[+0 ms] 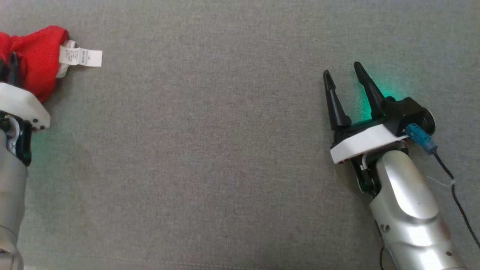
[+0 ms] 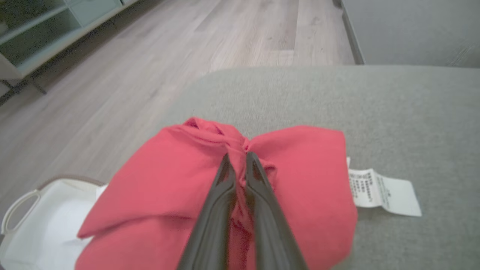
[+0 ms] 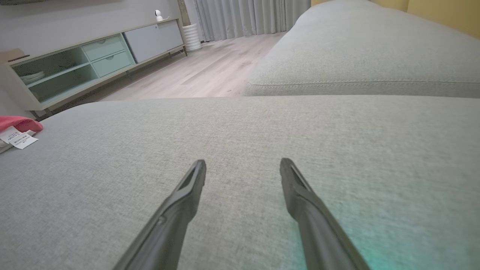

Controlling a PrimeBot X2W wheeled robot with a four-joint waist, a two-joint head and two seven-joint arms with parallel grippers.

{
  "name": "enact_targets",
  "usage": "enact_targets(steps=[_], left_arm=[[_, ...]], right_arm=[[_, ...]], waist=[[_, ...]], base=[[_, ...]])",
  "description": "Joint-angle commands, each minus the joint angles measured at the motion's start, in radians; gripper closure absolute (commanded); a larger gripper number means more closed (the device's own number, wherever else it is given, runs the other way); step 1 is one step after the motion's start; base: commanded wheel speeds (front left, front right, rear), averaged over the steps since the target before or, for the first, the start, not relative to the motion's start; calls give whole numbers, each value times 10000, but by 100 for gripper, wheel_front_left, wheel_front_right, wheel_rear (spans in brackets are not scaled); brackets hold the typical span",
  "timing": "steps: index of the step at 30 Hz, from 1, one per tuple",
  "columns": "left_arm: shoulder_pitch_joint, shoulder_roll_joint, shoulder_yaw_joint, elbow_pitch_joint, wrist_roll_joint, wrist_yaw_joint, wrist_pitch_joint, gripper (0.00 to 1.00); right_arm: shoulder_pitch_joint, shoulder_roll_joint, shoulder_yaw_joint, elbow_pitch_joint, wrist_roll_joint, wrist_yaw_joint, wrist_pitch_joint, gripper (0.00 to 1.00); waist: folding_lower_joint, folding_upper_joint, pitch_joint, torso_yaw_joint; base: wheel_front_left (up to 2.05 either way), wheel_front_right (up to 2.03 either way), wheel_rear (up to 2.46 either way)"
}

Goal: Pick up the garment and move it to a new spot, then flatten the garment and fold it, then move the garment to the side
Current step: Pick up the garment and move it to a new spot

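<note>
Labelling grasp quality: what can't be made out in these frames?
Head view: garment cut by the left edge, partly covered by the left arm; type unclear.
Left wrist view: care label print too small, blurred.
Left wrist view: left gripper pinches the garment; bunched folds hide how deep.
Left wrist view: white container cut by the corner, overlapped by the garment.

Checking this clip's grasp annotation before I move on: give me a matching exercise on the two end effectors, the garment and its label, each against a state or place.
Things:
1. left end effector
2. right end effector
3. garment
4. care label

States or places:
A. open, over bare cushion
B. white, lying flat on the cushion
C. red, bunched near the cushion's edge
D. shut on a pinch of red fabric

Pairs: 1-D, 2-A, 3-C, 4-B
</note>
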Motion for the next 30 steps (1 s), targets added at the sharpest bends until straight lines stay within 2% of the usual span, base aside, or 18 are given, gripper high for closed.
enact_targets(steps=[1, 5, 11, 16, 21, 26, 29, 30], left_arm=[[-494, 755, 109, -228, 133, 7, -384, 100], [-966, 766, -320, -711, 465, -36, -1135, 100], [-1434, 464, -1041, -2001, 685, -67, -1489, 100], [-1172, -434, -1629, -3402, 357, -70, -1550, 100], [-330, -1621, -2554, -4658, -86, -71, -1562, 100], [647, -2978, -3445, -5159, -603, -72, -1567, 100], [1301, -3447, -3867, -5029, -890, -64, -1570, 100], [1494, -3525, -3915, -5009, -977, 6, -1571, 67]], right_arm=[[479, -62, 48, 197, 115, -9, 35, 0], [647, -62, 63, 263, 404, -9, 35, 0], [1067, -62, 205, 340, 964, -9, 35, 0], [1362, -62, 329, 360, 1305, -9, 35, 0], [1617, -62, 353, 375, 1451, -9, 35, 0], [1761, -62, 448, 376, 1573, -9, 35, 0], [1780, -62, 510, 364, 1624, -9, 35, 0], [1778, -62, 527, 366, 1632, -9, 35, 0]], waist=[[-2, 0, -189, -66], [-2, 0, -789, -261], [-2, 0, -1826, -929], [-2, 0, -2507, -1745], [-2, 0, -2823, -2432], [-2, 0, -2841, -2911], [-2, 0, -2790, -3028], [-2, 0, -2769, -3045]], base=[[0, 0, 0], [0, 0, 0], [0, 0, 0], [0, 0, 0], [0, 0, 0], [0, 0, 0], [0, 0, 0], [0, 0, 0]])
